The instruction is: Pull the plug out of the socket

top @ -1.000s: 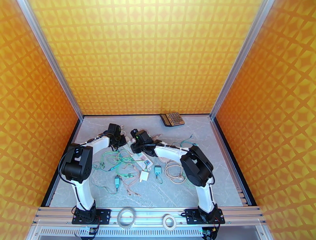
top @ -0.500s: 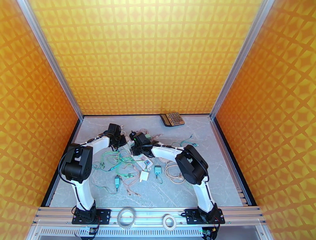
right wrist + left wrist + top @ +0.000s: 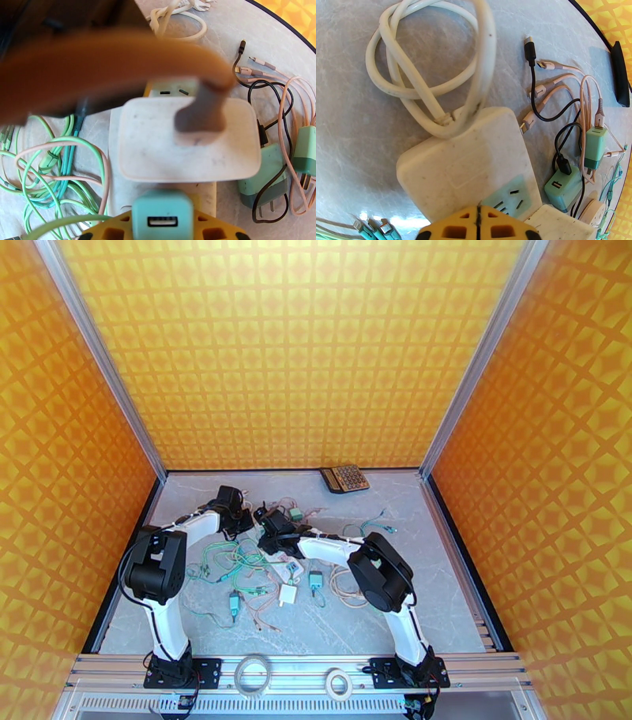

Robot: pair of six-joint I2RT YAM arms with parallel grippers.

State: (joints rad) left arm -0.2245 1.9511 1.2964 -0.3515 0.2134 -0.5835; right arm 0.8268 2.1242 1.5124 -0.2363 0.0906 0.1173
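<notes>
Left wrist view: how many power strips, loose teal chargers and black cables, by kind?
Power strip: 1
Teal chargers: 2
Black cable: 1
Total: 4

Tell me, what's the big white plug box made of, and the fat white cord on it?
The power strip looks like hard plastic, white and matte: flat faces, rounded corners, grey scuffs and specks. Its thick white cord probably has a rubbery or vinyl sheath, smooth with a slight shine, since it bends into loose loops.
</notes>
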